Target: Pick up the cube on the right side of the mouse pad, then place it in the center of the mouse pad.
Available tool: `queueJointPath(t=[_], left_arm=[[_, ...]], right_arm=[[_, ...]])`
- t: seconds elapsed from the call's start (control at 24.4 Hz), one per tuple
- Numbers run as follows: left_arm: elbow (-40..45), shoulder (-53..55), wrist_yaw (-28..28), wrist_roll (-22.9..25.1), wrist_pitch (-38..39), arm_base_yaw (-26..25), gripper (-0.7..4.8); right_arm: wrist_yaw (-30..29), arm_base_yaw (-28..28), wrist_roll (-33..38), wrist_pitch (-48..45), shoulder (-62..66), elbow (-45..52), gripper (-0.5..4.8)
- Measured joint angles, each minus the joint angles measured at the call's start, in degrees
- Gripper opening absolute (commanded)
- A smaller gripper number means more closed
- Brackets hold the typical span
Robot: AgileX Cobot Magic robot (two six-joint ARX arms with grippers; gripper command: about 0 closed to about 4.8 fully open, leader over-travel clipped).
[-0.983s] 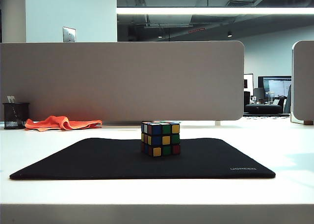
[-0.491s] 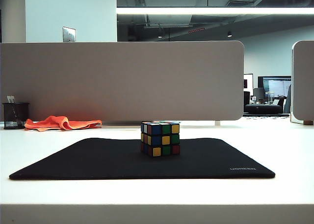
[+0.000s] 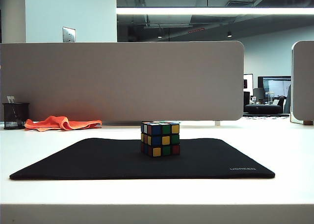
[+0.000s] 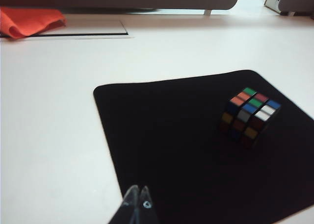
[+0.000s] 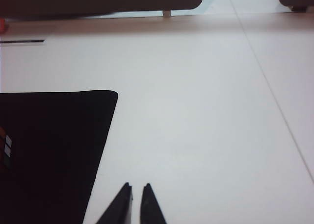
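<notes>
On the black mouse pad (image 3: 98, 160), near its middle and toward the far edge in the exterior view, the cube (image 3: 160, 138) stands upright on 1 face, resting flat with nothing touching it. It is a 3x3 puzzle cube with a black frame and mixed blue, yellow, green and red stickers on the side facing the camera. The pad lies flat on the white table (image 3: 284, 150), with small grey "UGREEN" lettering (image 3: 243, 168) near its front right corner. Neither arm appears in the exterior view.

From the left wrist view, the left gripper (image 4: 137, 204) shows against the left edge of the mouse pad (image 4: 162, 136), its 2 dark fingertips pressed together and holding nothing. The cube (image 4: 249, 116) sits on the pad well apart from it, showing orange, green, red, blue and white stickers on top.

From the right wrist view, the right gripper (image 5: 136, 204) is over bare table (image 5: 206, 111) just beside the pad's edge (image 5: 59, 150); its 2 fingertips stand nearly together with only a thin slit between them, and they hold nothing. A sliver of the cube (image 5: 5, 150) shows at the frame's border.

Behind the pad, an orange cloth (image 3: 61, 122) lies crumpled on the table beside a black mesh pen cup (image 3: 15, 115), both in front of a grey desk divider (image 3: 122, 82).
</notes>
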State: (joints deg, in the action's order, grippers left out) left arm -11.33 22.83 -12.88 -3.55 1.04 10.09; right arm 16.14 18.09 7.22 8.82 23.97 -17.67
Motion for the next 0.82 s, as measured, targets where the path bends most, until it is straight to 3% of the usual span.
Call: queueJointPath(t=[0.29, 0.53, 0.82], left_arm=[[4.66, -0.07, 2.40, -0.15, -6.73, 0.00, -0.06], [10.75, -1.88, 2.64, -1.27, -12.31, 0.00, -0.06], [11.17, -2.54, 2.99, -2.34, -12.98, -0.02, -0.06]], right_arm=[[0.13, 0.02, 0.00, -8.20, -6.05, 9.49, 0.44], [-0.33, 0.02, 0.00, -9.16, -11.80, 13.97, 0.43], [-3.69, 0.00, -1.05, -9.38, -17.92, 16.20, 0.40]])
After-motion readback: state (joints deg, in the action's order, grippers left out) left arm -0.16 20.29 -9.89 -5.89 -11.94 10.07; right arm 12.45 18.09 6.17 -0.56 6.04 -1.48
